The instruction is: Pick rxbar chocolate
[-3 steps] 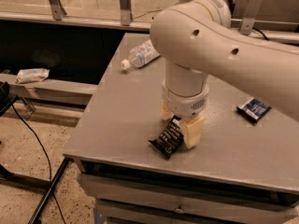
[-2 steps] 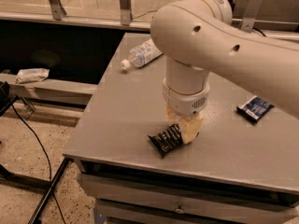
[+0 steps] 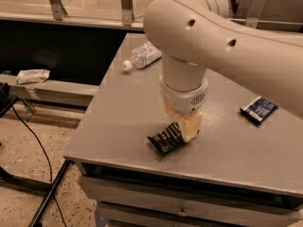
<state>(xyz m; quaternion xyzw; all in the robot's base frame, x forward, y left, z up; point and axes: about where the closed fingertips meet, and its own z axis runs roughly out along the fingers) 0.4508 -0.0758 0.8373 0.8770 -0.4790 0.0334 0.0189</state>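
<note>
The rxbar chocolate (image 3: pixel 165 138) is a black wrapper with white text. It lies near the front edge of the grey table (image 3: pixel 118 122), with its right end tilted up. My gripper (image 3: pixel 183 127) points straight down from the big white arm. Its pale yellow fingers (image 3: pixel 191 126) are closed on the bar's right end. The left end of the bar rests at or just above the table top. The white body of the gripper is in plain view above the fingers.
A dark-blue wrapper with a white label (image 3: pixel 258 109) lies at the right of the table. A plastic bottle (image 3: pixel 142 56) lies on its side at the back left. A white packet (image 3: pixel 32 75) sits on a low ledge to the left. Cables run across the floor.
The gripper has closed in on the bar's right end. The bar has turned from a steeper tilt to a flatter one and shifted slightly. The arm has barely moved.
</note>
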